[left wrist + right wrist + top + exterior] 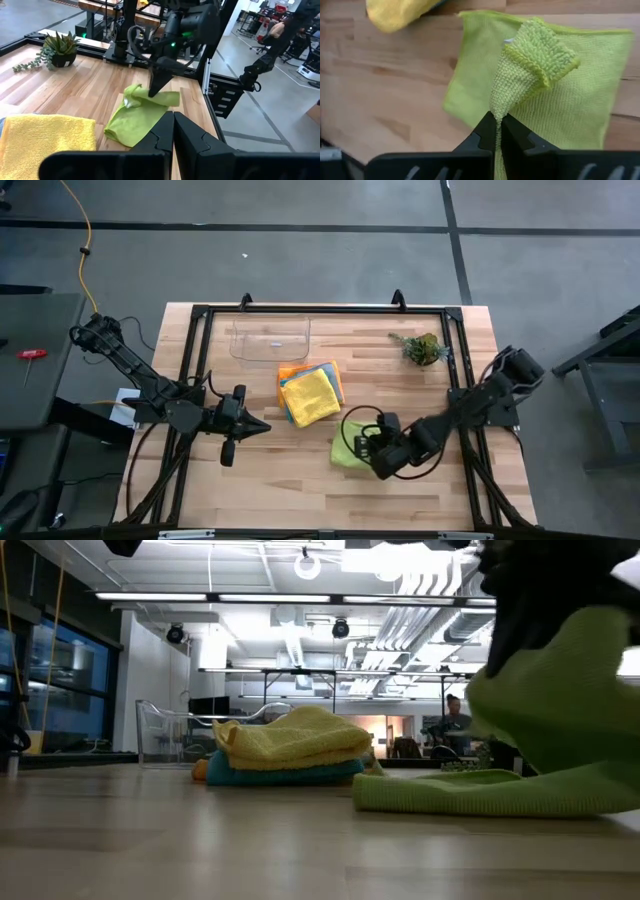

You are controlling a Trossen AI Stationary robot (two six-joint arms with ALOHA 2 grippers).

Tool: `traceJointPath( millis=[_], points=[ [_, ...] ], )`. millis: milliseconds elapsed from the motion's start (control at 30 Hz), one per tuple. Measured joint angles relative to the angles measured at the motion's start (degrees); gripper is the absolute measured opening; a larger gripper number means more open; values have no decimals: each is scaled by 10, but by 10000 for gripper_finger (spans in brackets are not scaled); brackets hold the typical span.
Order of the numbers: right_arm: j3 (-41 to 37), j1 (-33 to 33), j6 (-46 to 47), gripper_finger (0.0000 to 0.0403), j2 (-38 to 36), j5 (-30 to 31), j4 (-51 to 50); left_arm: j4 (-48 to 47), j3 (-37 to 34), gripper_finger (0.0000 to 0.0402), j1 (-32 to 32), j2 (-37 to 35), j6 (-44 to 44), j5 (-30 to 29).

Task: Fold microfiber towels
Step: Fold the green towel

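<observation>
1. Wooden table (300,490) carries my work; folded towels are stacked (310,392) mid-table, clearing space.
2. My right gripper (496,120), clamped shut, lifts the lime green towel (570,95) by one corner at right, for folding.
3. My left gripper (173,116) waits left, closed, empty.

A light wooden table (300,480) is carrying a towel stack (311,391), a lime green towel (347,451), a clear tray (270,338) and a plant sprig (423,348).
</observation>
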Motion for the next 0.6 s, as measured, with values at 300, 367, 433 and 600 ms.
traceJointPath(
  millis=[300,367,433,600],
  points=[
    [0,-25,16,0,44,27,91,0,0,0,0,0,-5,0],
    [0,-31,15,0,52,28,103,0,0,0,0,0,-6,0],
    [0,-37,28,0,58,28,102,0,0,0,0,0,-6,0],
    [0,-49,45,3,68,29,103,0,0,0,0,0,-6,0]
  ],
)
